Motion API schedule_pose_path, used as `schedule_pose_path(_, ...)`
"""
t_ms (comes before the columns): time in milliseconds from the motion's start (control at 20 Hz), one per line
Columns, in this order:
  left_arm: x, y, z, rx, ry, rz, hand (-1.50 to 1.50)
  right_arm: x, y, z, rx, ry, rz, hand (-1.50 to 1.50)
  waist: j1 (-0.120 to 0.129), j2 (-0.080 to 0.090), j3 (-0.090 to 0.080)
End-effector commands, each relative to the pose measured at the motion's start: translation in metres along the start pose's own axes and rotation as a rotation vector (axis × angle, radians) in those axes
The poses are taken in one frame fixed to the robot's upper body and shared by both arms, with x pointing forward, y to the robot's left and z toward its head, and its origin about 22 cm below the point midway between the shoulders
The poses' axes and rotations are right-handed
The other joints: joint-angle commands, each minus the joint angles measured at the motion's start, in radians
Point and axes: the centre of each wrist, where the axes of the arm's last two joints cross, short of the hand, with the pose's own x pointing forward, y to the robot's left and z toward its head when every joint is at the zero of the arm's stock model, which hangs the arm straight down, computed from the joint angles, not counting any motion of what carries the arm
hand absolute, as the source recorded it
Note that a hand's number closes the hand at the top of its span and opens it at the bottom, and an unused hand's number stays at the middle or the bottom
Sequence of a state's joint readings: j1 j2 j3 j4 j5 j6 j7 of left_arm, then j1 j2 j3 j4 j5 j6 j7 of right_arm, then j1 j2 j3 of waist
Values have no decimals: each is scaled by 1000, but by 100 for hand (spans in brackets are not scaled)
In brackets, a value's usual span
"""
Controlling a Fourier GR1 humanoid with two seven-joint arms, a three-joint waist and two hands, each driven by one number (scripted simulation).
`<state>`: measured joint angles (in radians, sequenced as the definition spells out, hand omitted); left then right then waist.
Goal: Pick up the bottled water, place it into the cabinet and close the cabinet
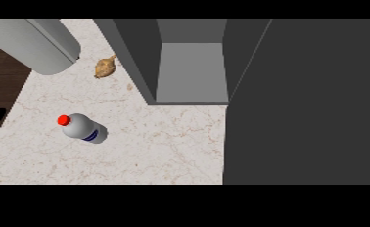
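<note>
Whitish plastic bottled water (84,128) looks light, smooth and slippery; grasp its body below the red cap (63,120). Only a tip of one hand is in view, so their state cannot be told.

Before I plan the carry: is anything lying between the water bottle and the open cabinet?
Nothing visible does. The bottle stands on bare counter left of and nearer than the cabinet opening. The small brown item lies farther back, off that path.
</note>
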<state>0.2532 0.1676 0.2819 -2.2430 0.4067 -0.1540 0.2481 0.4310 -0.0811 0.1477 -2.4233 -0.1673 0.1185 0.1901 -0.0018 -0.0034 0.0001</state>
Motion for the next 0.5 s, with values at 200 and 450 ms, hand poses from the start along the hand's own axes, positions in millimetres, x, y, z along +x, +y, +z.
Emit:
schedule_pose_path(200, -12, 0, 17, 26, 52, -32, -150, 15, 8, 29, 11, -4, -21, -150, -3, 0, 0)
schedule_pose_path(450, -38, 16, 7, 115, 31, -43, -150, 25, 16, 38, -9, -3, -14, -150, -9, 1, -1)
